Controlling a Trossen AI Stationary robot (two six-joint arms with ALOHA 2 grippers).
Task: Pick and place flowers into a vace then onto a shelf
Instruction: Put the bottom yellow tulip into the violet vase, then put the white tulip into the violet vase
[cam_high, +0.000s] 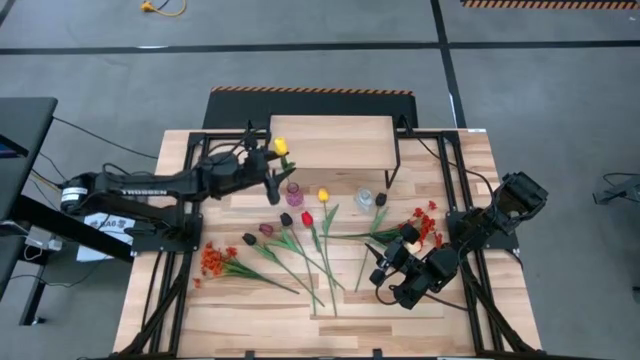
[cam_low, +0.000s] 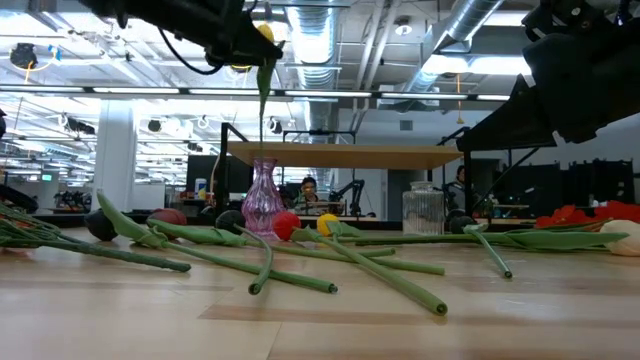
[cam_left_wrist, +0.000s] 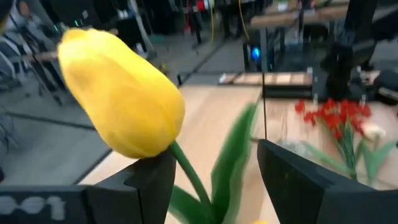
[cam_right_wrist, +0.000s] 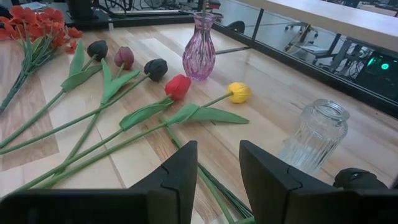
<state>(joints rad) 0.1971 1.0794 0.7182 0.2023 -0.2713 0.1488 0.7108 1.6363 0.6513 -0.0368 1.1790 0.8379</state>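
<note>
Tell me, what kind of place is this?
Probably a robot lab or workshop. A wooden table sits on a bare grey floor, with ducts and pipes on the ceiling, and a person at a desk behind.

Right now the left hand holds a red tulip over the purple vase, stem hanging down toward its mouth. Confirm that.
Not quite: the tulip between the left hand's open fingers is yellow, not red. The left wrist view shows its yellow head above the fingers. Nor is it held: in the low view its stem stands in the mouth of the purple vase. A red tulip lies on the table.
</note>
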